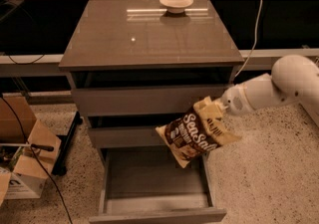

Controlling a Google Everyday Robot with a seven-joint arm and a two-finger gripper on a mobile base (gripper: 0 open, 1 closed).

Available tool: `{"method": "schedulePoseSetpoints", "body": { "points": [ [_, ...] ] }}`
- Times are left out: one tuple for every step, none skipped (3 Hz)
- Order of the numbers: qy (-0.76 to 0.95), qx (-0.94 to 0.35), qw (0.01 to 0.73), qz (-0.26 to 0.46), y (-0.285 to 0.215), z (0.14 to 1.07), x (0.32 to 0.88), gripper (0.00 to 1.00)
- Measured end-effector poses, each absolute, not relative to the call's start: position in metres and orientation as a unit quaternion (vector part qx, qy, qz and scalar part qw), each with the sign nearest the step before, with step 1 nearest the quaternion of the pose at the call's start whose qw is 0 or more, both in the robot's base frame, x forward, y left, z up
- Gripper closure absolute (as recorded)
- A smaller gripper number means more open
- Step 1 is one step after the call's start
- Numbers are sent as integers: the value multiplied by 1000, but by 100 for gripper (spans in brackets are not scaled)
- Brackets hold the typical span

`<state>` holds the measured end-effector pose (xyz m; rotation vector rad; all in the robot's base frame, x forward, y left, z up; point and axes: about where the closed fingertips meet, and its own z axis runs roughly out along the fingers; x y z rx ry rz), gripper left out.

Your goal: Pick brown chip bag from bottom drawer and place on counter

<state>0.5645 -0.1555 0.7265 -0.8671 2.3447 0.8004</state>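
The brown chip bag [196,132], dark brown with cream-yellow ends and white "Sea Salt" lettering, hangs tilted in the air in front of the middle drawer, above the open bottom drawer [155,184]. My gripper [218,108] is shut on the bag's upper cream end, at the cabinet's right front; the white arm reaches in from the right. The bottom drawer is pulled out and its grey interior shows nothing inside. The counter [149,34] is the glossy grey-brown top above.
A cream bowl [176,2] sits at the counter's back edge. The two upper drawers [149,99] are slightly ajar. Cardboard boxes [22,163] and cables lie on the speckled floor at the left. A white cable hangs behind the cabinet at the right.
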Motion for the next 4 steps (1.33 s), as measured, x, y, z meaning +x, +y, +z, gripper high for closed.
{"method": "schedulePoseSetpoints", "body": {
  "points": [
    [854,-356,294,239,-159,814,589,100],
    [851,-365,329,185,-159,904,617,100],
    [842,-364,357,179,-157,941,632,100],
    [842,-364,357,179,-157,941,632,100]
  ]
}}
